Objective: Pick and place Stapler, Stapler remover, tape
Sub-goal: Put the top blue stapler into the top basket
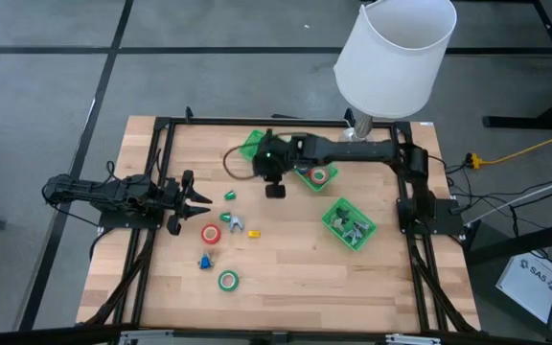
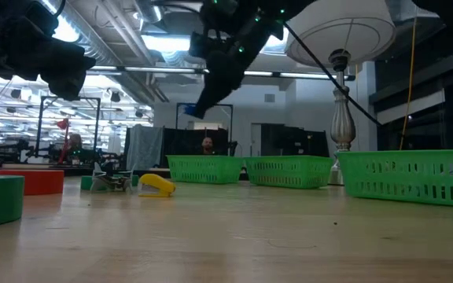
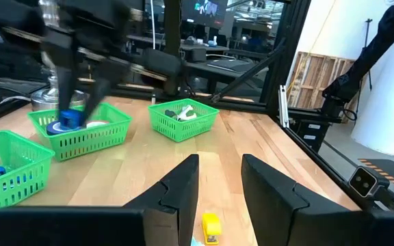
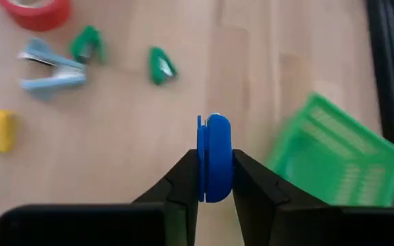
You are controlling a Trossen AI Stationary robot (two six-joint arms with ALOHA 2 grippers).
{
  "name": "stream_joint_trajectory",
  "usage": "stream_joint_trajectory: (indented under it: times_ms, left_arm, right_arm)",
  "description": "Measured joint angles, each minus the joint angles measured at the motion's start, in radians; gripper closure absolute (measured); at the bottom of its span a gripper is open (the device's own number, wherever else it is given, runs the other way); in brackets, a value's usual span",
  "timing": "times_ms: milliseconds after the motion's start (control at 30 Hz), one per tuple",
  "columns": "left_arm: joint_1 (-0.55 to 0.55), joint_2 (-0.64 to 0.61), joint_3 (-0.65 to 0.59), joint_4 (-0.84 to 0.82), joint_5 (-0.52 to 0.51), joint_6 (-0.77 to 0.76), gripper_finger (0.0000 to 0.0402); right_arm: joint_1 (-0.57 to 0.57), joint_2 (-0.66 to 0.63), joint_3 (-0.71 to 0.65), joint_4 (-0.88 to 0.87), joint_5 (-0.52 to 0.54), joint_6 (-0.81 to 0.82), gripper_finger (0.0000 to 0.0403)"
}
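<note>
My right gripper (image 1: 274, 191) hangs over the table's middle, just on the near side of two green trays (image 1: 255, 146) (image 1: 314, 174), and is shut on a small blue stapler. The low view shows the right gripper (image 2: 195, 108) high above the table. My left gripper (image 1: 202, 199) waits open near the left edge, and nothing lies between its fingers (image 3: 183, 179). On the wood lie a red tape (image 1: 211, 233), a green tape (image 1: 228, 280), a pale blue stapler (image 4: 50, 68) remover, a yellow piece (image 1: 253, 233) and small green pieces (image 4: 161, 66). My right gripper pinches the blue stapler by its two sides (image 4: 215, 147), one finger on each. The fingers come from above, pointing down. The stapler is lifted clear of the table, its end sticking out past the fingertips.
A third green tray (image 1: 348, 222) with metal pieces sits toward the right. The middle tray holds a red and a blue roll. A lamp with a white shade (image 1: 396, 53) stands at the far edge. A small blue piece (image 1: 205, 261) lies near the green tape.
</note>
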Motion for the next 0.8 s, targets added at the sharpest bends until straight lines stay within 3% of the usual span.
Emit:
stream_joint_trajectory:
  times_ms: [400,800]
  left_arm:
    - [0.000,0.000,0.000,0.000,0.000,0.000,0.0295]
    - [0.000,0.000,0.000,0.000,0.000,0.000,0.0295]
  right_arm:
    - [-0.185,-0.006,0.000,0.041,-0.011,-0.018,0.0312]
    - [-0.283,0.046,0.000,0.147,-0.165,-0.018,0.0310]
